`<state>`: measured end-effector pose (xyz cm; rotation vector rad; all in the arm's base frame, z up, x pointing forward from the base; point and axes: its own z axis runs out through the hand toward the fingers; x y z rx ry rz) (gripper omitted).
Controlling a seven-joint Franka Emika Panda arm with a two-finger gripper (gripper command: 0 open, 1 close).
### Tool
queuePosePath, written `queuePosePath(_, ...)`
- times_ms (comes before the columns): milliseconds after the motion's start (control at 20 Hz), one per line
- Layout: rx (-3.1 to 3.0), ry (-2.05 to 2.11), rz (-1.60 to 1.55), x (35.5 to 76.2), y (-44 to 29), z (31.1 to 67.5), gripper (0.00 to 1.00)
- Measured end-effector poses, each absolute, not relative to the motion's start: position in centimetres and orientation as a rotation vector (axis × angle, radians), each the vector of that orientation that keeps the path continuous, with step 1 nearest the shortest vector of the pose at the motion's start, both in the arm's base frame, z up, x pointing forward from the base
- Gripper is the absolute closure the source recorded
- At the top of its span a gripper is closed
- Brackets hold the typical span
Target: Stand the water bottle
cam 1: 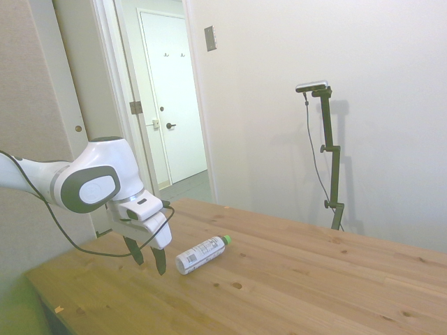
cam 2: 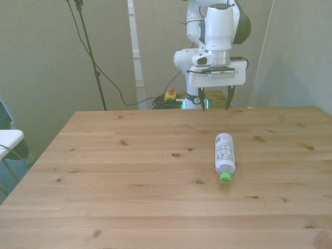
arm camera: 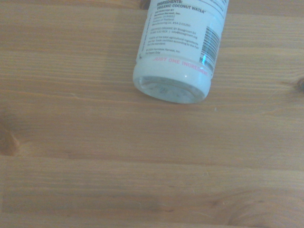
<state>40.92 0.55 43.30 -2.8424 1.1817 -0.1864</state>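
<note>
One bottle lying flat, tool hanging open beside its base

One water bottle [cam 2: 224,153] is lying on its side on the wooden surface [cam 2: 129,176], with nothing touching it. In the front view it is sitting toward the front view's right, its green cap [cam 2: 225,178] pointing at the near edge and its base pointing back toward the arm. In the side view the bottle [cam 1: 201,254] is resting at a slant, the cap [cam 1: 225,240] lifted toward the far side of the picture and the base nearest the tool.

The tool [cam 2: 213,99] is hanging above the far part of the surface with its two dark fingers [cam 1: 160,259] pointing down and spread apart, gripping nothing. In the side view the tool [cam 1: 148,259] is sitting just beside the bottle's base, apart from it, with its fingertips low over the wood.

The wrist view is showing the bottle's base end [arm camera: 173,80] from close by, with the white label's dark print, a barcode and a line of pink lettering readable above the rounded bottom, and bare wood grain [arm camera: 95,166] filling everything else.
</note>
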Motion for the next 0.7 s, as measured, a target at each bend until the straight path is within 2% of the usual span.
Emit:
queuePosePath(250,-2.821,1.187,-0.239,42.4,1.3,44.2,0.0)
queuePosePath(500,-2.754,1.255,-0.289,47.6,1.7,46.4,0.0)
queuePosePath(700,-2.714,1.336,-0.311,52.3,0.3,45.9,0.0)
